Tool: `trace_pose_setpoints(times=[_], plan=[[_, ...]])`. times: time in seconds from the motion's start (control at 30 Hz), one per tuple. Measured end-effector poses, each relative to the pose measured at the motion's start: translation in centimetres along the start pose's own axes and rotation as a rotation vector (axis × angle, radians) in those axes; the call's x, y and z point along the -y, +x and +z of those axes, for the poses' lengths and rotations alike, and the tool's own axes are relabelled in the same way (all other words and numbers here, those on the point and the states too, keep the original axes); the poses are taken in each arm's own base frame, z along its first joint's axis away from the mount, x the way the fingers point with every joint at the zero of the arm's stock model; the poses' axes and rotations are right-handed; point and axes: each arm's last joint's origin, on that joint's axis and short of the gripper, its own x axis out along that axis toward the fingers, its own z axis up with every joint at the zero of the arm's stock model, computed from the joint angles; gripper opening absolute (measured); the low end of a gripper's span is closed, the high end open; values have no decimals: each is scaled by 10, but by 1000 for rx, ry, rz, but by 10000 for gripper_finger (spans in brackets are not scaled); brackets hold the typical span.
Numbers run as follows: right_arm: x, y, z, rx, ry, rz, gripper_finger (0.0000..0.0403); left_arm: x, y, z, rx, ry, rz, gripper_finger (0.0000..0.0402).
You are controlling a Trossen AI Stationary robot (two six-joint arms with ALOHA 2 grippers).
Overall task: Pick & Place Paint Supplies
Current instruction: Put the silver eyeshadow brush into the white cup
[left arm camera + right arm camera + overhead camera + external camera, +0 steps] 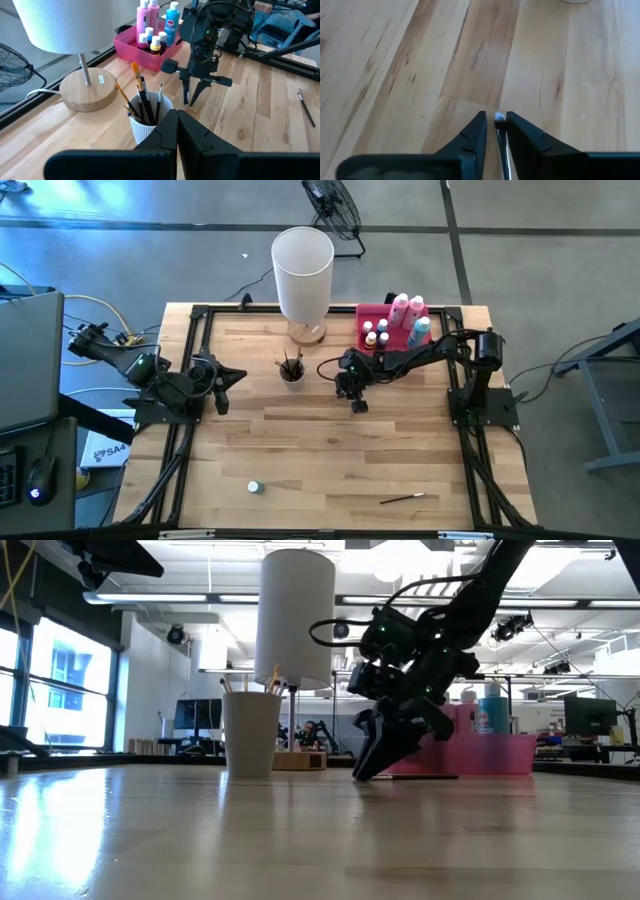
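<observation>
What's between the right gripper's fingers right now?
A thin paintbrush lies between the right gripper's fingers at the table; right wrist view shows it.

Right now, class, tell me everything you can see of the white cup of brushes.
The white cup is small, ribbed and opaque, standing upright on the wooden table beside the lamp's round wooden base. Several thin brushes lean in it, handles mostly dark, one orange-tipped. No gripper touches it: the left gripper, shut, is near it, and the right gripper is down at the table farther off.
</observation>
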Motion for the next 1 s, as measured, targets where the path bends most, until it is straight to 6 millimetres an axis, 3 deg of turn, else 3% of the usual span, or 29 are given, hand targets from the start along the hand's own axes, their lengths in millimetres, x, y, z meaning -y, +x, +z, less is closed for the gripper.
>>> trace_pose_setpoints(times=[0.3,0.63,1.0], plan=[[0,0,-1,-6,2,-6,11,0,0,0,-6,0,-8,0],[2,-4,0,19,35,18,5,0,0,-1,-17,-27,-16,0],[7,-53,21,158,29,-20,4,0,0,-1,-19,-43,-17,0]])
